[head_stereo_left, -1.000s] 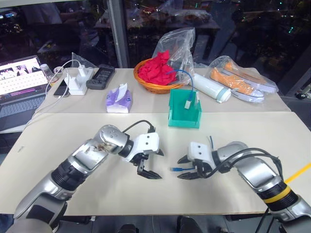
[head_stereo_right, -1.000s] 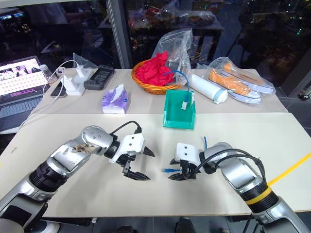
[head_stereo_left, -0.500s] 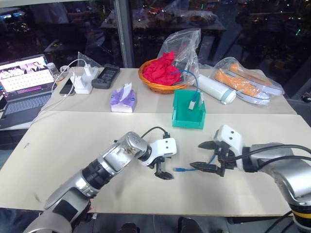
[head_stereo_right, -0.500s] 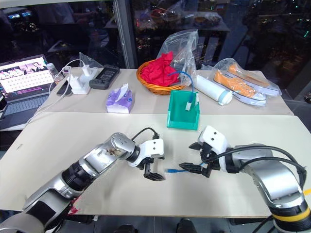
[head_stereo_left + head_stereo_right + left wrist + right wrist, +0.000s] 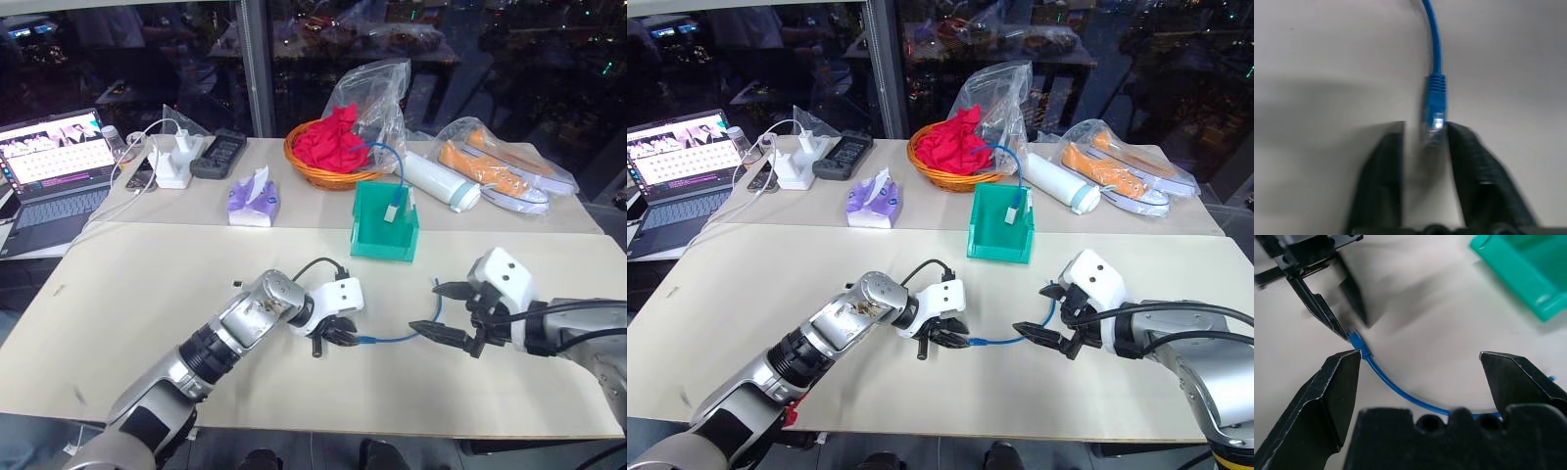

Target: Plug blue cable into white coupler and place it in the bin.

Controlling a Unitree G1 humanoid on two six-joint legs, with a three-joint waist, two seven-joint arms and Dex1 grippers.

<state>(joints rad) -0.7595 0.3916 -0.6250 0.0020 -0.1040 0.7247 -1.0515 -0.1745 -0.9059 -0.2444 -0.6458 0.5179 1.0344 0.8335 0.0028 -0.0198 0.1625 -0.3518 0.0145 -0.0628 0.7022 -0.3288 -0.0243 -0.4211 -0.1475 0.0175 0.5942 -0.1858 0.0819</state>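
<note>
My left end effector (image 5: 338, 336), open a second ago, is closing on the plug end of the blue cable (image 5: 392, 339), while my right end effector (image 5: 443, 310) has let go of the cord and drawn back toward my right with its fingers spread wide and nothing between them. So the cable is changing hands and now lies in a shallow curve on the worktop (image 5: 147, 284) between the two. I judge the mating step not yet begun: a white coupler (image 5: 391, 211) on another blue cord already hangs in the bin (image 5: 384, 238), well behind; I can't make out a free one

The left wrist view shows what the head views cannot: the clear plug tip between my black fingers (image 5: 1476, 161), slightly off centre. The right wrist view shows my open fingers framing the cord's arc, and the bin's teal corner beyond
</note>
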